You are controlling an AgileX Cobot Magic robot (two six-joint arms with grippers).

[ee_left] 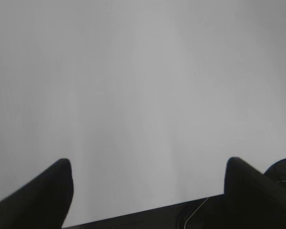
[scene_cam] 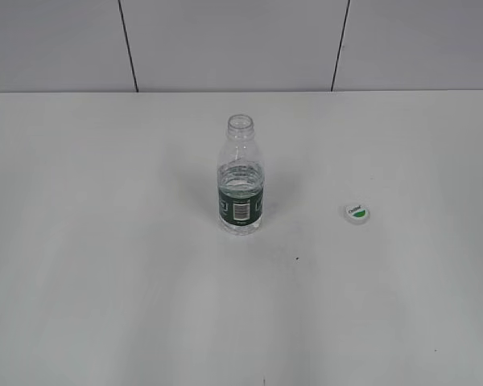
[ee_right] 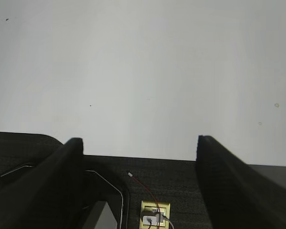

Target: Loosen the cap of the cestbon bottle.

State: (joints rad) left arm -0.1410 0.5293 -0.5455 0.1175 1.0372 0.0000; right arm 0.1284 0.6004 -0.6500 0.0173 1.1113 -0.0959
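1. Nearest the exterior camera lies bare white tabletop [scene_cam: 105, 305], marked only by a few tiny dark specks.
2. Left pincer [ee_left: 148, 186]: in the left wrist view its two dark fingers [ee_left: 43, 200] stand wide apart with nothing between them, hanging over plain tabletop close to its near edge.
3. Cestbon bottle [scene_cam: 241, 175]: upright near the middle of the tabletop, small and clear, ribbed above a dark green label band with a white barcode patch facing the camera. Its narrow threaded neck is bare and the mouth uncovered. A little water shows around label height.
4. Cap [scene_cam: 356, 213]: lying flat on the tabletop to the right of the bottle and well apart from it, slightly farther from the camera. It is a small white round piece, its top partly green with small dark lettering too small to read.
5. Right pincer [ee_right: 139, 176]: in the right wrist view its dark fingers [ee_right: 229, 186] are likewise spread, gripping nothing, above the tabletop's near edge, with dark flooring and a small yellow socket plate [ee_right: 155, 214] below.
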